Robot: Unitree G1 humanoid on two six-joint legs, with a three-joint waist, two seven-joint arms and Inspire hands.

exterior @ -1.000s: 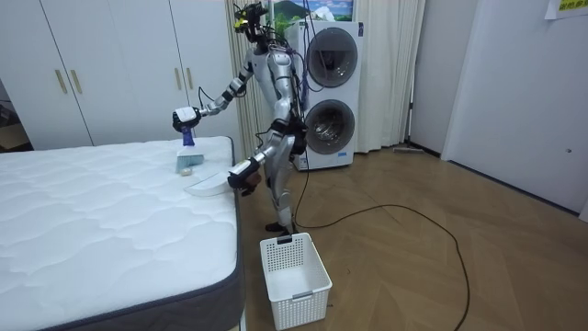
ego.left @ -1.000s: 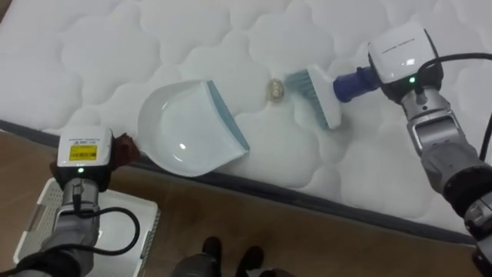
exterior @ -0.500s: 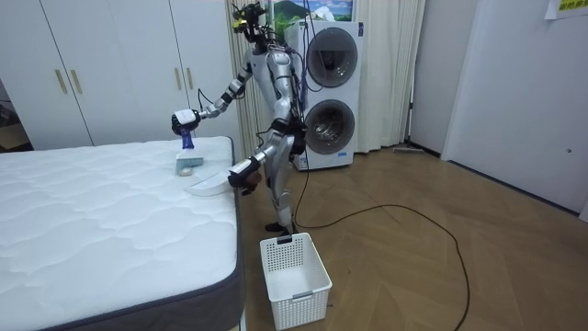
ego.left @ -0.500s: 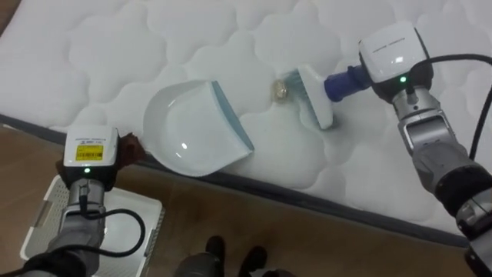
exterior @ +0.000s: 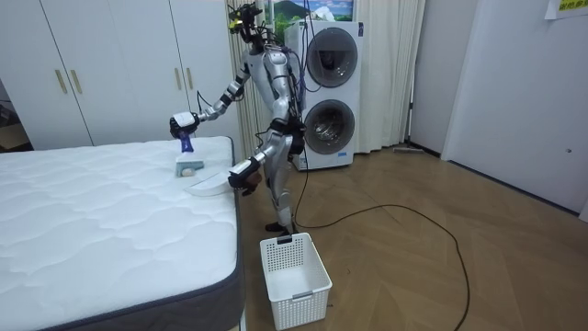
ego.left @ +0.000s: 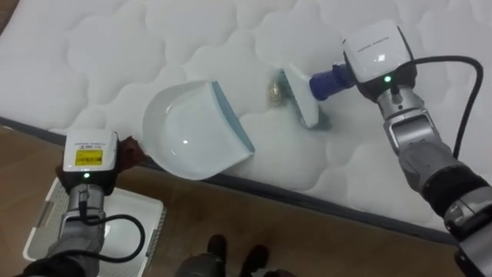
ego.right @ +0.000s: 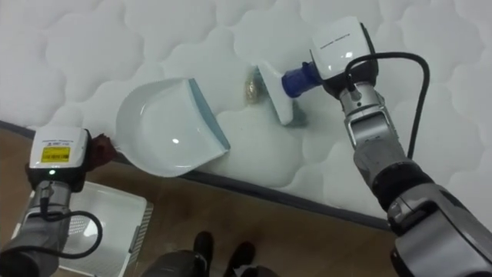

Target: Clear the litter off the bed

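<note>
A white dustpan (ego.left: 192, 131) with a pale blue lip lies on the white mattress (ego.left: 154, 38) at its near edge, mouth facing right. My left hand (ego.left: 123, 150) is shut on the pan's handle just off the bed edge. A small beige scrap (ego.left: 274, 94) sits on the mattress to the right of the lip. A brush (ego.left: 301, 96) with a white head and a blue handle stands tilted right beside the scrap, its head against the bed. My right hand (ego.left: 377, 61) is shut on that handle, above the mattress.
A white slatted basket (ego.left: 131, 223) stands on the wooden floor below my left arm. The mattress edge (ego.left: 307, 200) runs across in front of me. I stand at the bed's side near its corner (exterior: 230, 147); wardrobes (exterior: 110, 74) and stacked washing machines (exterior: 326, 92) are behind.
My right hand has swept the brush to the left, bringing its head up against the scrap. The dustpan and my left hand have held their place.
</note>
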